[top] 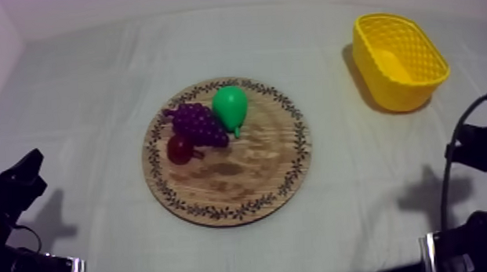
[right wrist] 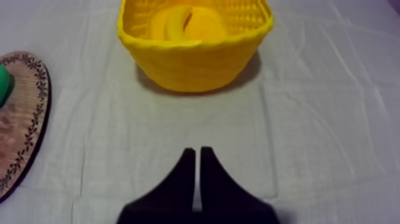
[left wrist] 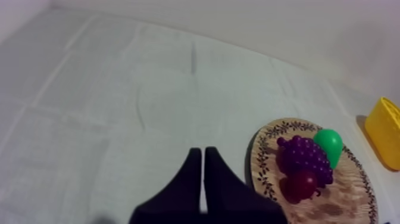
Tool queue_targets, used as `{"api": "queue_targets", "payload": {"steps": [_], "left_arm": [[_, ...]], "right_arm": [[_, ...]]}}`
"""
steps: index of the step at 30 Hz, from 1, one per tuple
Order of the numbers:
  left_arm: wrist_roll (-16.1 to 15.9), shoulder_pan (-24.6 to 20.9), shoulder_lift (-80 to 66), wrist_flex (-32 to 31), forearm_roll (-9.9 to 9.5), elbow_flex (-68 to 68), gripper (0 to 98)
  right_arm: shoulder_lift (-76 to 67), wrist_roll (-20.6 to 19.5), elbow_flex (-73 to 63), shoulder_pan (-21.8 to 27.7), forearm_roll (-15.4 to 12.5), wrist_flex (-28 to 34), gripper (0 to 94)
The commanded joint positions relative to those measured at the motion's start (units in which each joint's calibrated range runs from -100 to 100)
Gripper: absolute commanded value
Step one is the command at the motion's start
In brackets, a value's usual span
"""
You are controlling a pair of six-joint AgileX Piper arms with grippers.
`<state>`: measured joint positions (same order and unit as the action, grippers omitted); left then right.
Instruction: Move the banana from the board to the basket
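The banana (right wrist: 176, 25) lies inside the yellow basket (right wrist: 190, 65), on its floor. The basket (top: 408, 89) stands at the table's back right. In the middle sits the round wooden board (top: 240, 177), carrying a green pear (top: 231, 107), purple grapes (top: 197, 124) and a small red fruit (top: 179, 149). My left gripper (left wrist: 202, 150) is shut on nothing, hovering over bare cloth left of the board (left wrist: 351, 202). My right gripper (right wrist: 197, 150) is likewise shut and empty, a short way in front of the basket. My left arm rests at the table's near left corner; the right is still moving.
From the left wrist, the grapes (left wrist: 303, 158), pear (left wrist: 329, 143) and red fruit (left wrist: 300, 184) cluster on the board's far part, and the basket's edge (left wrist: 384, 134) shows beyond. The board's rim (right wrist: 24, 119) lies left of the right gripper. Open cloth surrounds the board.
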<state>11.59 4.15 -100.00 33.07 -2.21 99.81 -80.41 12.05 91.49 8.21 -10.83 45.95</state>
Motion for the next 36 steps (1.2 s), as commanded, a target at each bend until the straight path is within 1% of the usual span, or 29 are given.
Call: {"api": "queue_targets", "payload": {"steps": [1, 4, 13, 19, 20, 22, 27, 29, 32, 36], "left_arm": [[0.0, 0.0, 0.0, 0.0, 0.04, 0.0, 0.1], [0.0, 0.0, 0.0, 0.0, 0.04, 0.0, 0.1], [0.0, 0.0, 0.0, 0.0, 0.04, 0.0, 0.1], [0.0, 0.0, 0.0, 0.0, 0.04, 0.0, 0.1], [0.0, 0.0, 0.0, 0.0, 0.04, 0.0, 0.1], [0.0, 0.0, 0.0, 0.0, 0.04, 0.0, 0.1], [0.0, 0.0, 0.0, 0.0, 0.04, 0.0, 0.1], [0.0, 0.0, 0.0, 0.0, 0.04, 0.0, 0.1], [0.0, 0.0, 0.0, 0.0, 0.04, 0.0, 0.1], [0.0, 0.0, 0.0, 0.0, 0.04, 0.0, 0.1]], "right_arm": [[-11.4, -0.8, 0.9, -0.3, 0.7, 2.5, 0.6], [-14.0, -1.7, 2.3, -0.5, 1.7, 3.2, 0.6], [-15.3, -7.1, 5.0, -1.0, 5.7, 0.6, 0.6], [-15.3, -10.8, 7.1, -1.0, 8.4, -4.3, 0.6], [-15.3, -10.8, 7.3, -1.0, 8.7, -4.9, 0.6], [-15.3, -9.5, 7.7, -1.0, 9.0, -6.2, 0.6], [-15.3, -3.3, 8.1, -1.0, 9.3, -7.5, 0.6], [-15.3, -1.5, 8.1, -1.0, 9.3, -7.7, 0.6], [-15.3, -0.2, 8.2, -1.0, 9.3, -7.8, 0.6], [-15.3, -0.2, 8.2, -1.0, 9.3, -7.8, 0.6]]}}
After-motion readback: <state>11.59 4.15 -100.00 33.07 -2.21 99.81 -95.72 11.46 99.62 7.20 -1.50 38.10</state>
